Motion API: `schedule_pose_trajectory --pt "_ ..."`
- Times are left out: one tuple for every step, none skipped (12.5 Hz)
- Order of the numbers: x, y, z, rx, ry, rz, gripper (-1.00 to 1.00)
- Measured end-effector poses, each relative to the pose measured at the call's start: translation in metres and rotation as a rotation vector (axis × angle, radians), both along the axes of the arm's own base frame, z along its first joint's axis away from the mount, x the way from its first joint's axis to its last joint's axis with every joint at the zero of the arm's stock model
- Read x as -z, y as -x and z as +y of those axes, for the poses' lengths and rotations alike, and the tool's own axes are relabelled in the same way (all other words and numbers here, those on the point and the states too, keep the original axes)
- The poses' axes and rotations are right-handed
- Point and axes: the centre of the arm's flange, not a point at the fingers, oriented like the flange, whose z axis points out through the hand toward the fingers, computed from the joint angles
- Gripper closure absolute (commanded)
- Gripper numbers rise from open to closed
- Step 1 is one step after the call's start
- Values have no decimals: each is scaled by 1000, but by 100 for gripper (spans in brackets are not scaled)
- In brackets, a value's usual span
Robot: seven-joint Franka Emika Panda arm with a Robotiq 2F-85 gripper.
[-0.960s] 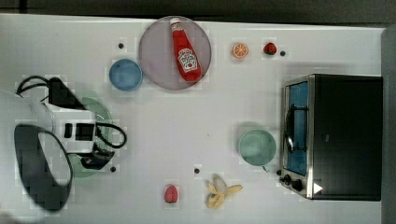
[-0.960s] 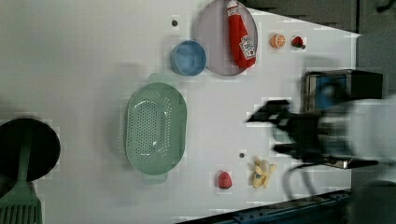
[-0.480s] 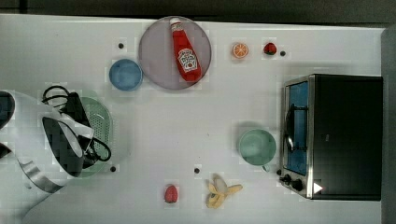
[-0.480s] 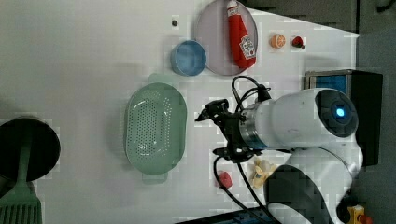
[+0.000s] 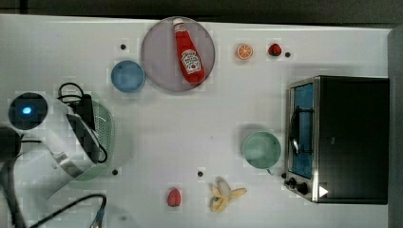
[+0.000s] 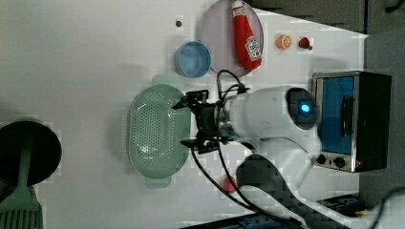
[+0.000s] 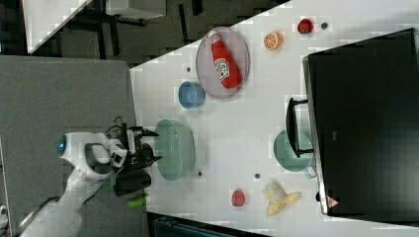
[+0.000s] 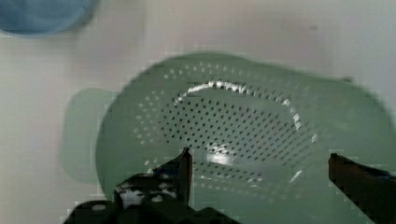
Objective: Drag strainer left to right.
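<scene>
The strainer [image 6: 155, 131] is a pale green oblong colander with rows of small holes, lying on the white table. In the top view my white arm [image 5: 52, 142] covers most of the strainer [image 5: 108, 135]. My gripper [image 6: 187, 122] hovers open over the strainer's rim on the left view's right side, one finger toward each end of that long edge. In the right view the gripper [image 7: 152, 145] stands at the strainer's [image 7: 177, 148] left rim. The wrist view looks into the strainer [image 8: 243, 121], with both dark fingertips [image 8: 184, 165] spread wide above it and nothing between them.
A small blue bowl [image 5: 127, 76] and a grey plate [image 5: 159, 57] with a ketchup bottle [image 5: 189, 54] lie behind the strainer. A teal bowl [image 5: 260, 149] sits by the toaster oven [image 5: 347, 137]. A banana [image 5: 225, 194], strawberries [image 5: 174, 197] and an orange slice [image 5: 244, 51] are scattered about.
My arm has come down toward the strainer; in the left view the open gripper travelled leftward until it reached the strainer's rim. The strainer has not moved.
</scene>
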Motion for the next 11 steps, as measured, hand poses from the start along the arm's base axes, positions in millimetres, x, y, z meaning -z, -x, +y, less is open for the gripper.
schedule_pose_trajectory --pt "22 2 1 39 -20 13 -100" --pt "45 7 -1 44 -16 30 -100" --pt "69 13 -6 36 6 33 -100" --pt "91 21 -13 40 25 49 -100" --pt "107 31 -22 32 45 64 -100" --pt "120 40 -32 34 70 88 -100" --pt "127 41 -39 38 75 89 -100" --pt "128 38 -43 42 64 68 -100" --pt "127 36 -48 54 57 59 -100" --pt "125 33 -52 63 65 52 -100" --pt "122 29 -54 72 63 38 -100"
